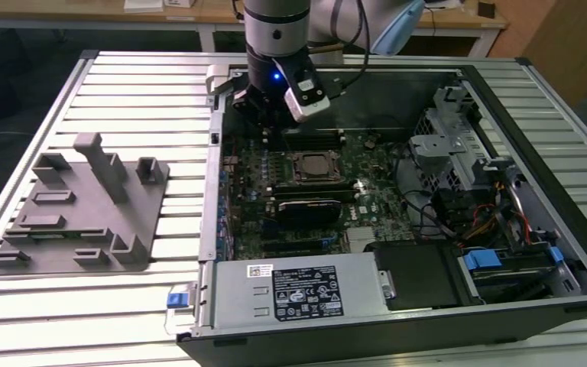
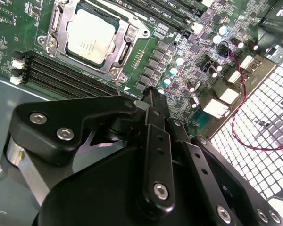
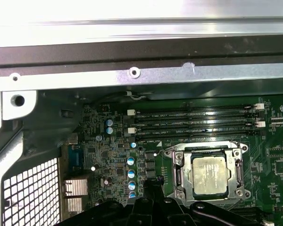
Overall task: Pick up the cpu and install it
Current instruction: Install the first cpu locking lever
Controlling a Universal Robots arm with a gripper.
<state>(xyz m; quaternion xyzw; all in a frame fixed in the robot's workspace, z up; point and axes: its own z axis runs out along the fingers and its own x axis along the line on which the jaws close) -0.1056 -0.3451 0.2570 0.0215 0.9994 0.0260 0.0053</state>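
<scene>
You've got a slatted metal bench (image 1: pixel 120 84) carrying an open computer case (image 1: pixel 375 340) lying flat. A grey plastic fixture (image 1: pixel 79 206) sits on the bench beside the case, on the exterior view's left. Behind the case are pale wooden tables (image 1: pixel 89 15) and a dark floor (image 1: pixel 8 69). The cpu (image 2: pixel 91 36) lies inside the case, seated in the socket frame (image 2: pixel 125 44) on the green motherboard (image 2: pixel 9 23). Your gripper (image 2: pixel 152 96) hangs inside the case just beside the socket frame, not touching the cpu. Its jaws look closed together, holding nothing.
</scene>
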